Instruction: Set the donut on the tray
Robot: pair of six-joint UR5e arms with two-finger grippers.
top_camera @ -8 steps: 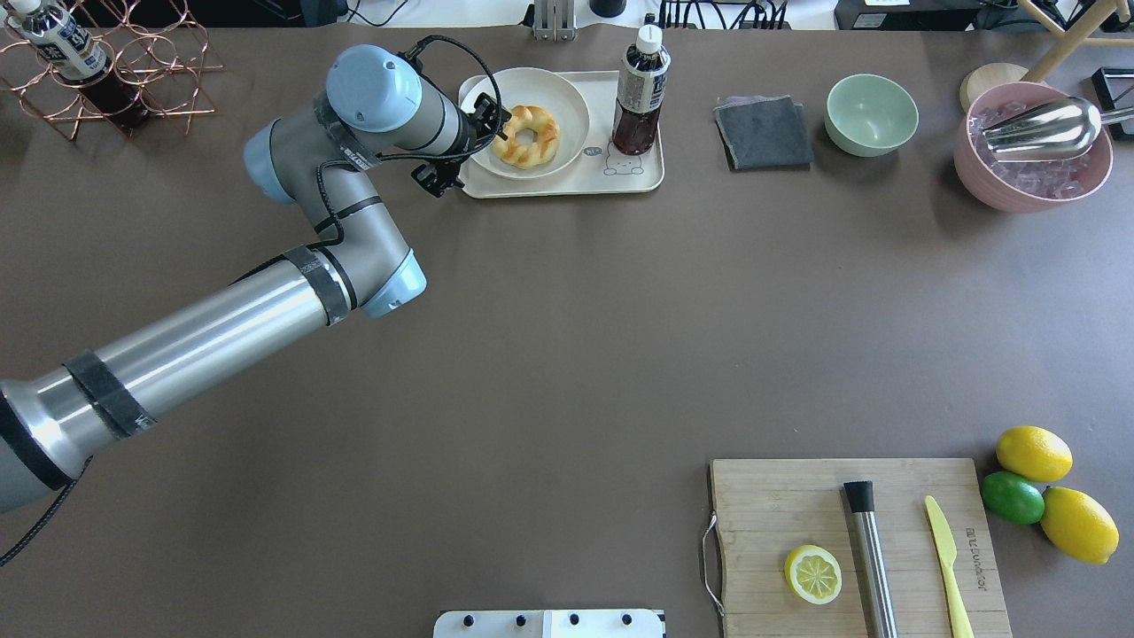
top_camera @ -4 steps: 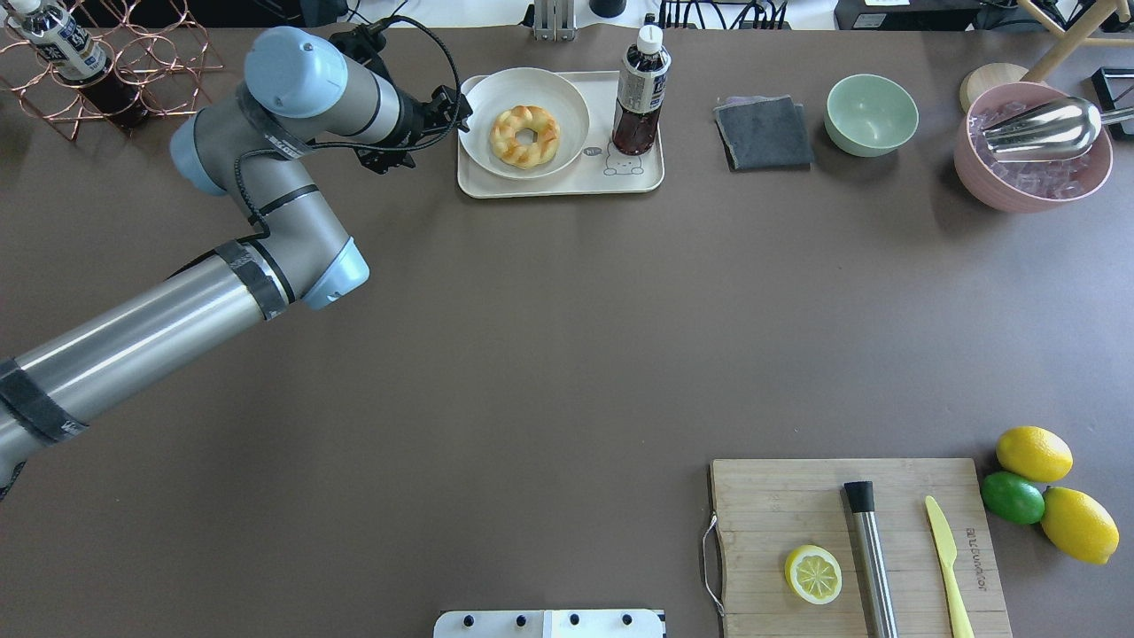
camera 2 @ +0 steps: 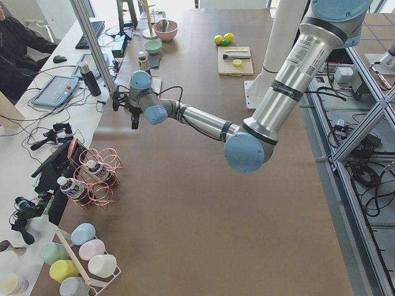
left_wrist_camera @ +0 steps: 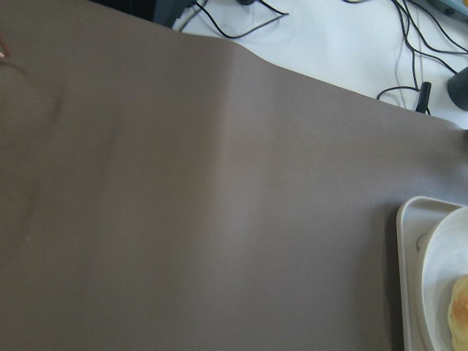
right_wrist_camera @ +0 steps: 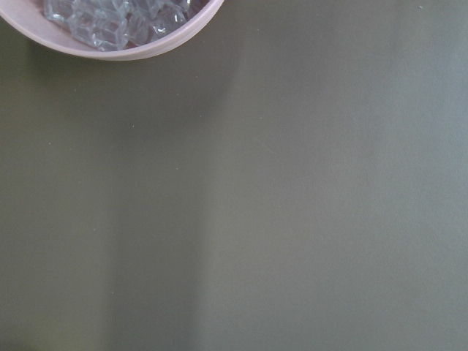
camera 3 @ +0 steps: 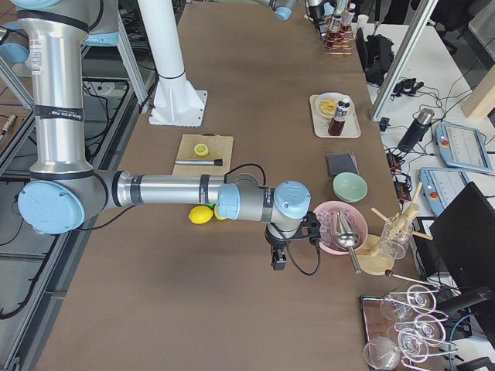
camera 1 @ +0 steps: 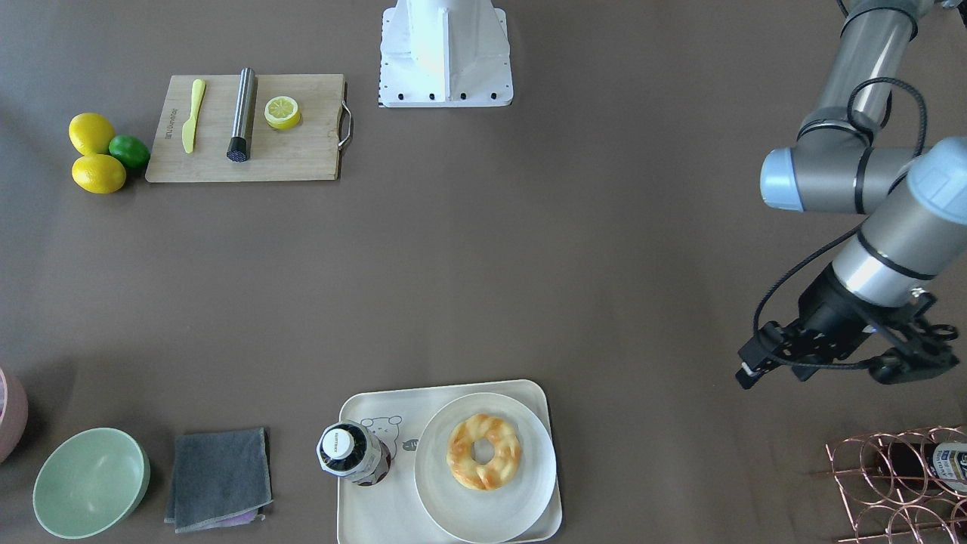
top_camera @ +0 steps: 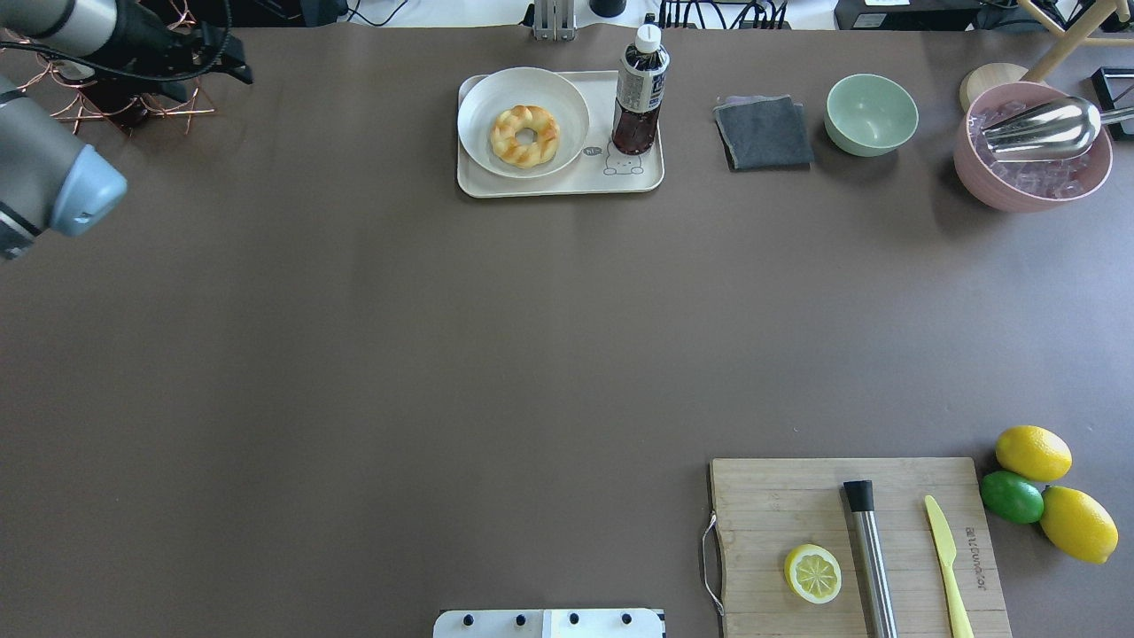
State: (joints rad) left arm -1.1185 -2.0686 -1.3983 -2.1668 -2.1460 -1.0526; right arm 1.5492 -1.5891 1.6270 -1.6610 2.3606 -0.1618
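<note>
Now | donut [top_camera: 524, 136] rests on white plate [top_camera: 483, 105] in tray [top_camera: 560, 187] | left gripper [top_camera: 229, 66], right gripper [camera 3: 278, 259]: left open; right, I cannot tell its opening.

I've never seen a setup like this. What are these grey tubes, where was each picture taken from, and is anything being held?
The grey tubes are two robot arms, the left arm and the right arm, each ending in two-finger jaws. Two pictures look down on the table from opposite sides, two look along it from its ends, and two come from small cameras on the wrists. A donut lies on a white plate, which sits on a cream tray beside a bottle. Elsewhere are a cutting board with a lemon half, a green bowl and a pink bowl of ice. Neither arm seems to hold anything; the left arm's jaws are open, but whether the right arm's are I cannot tell.
</note>
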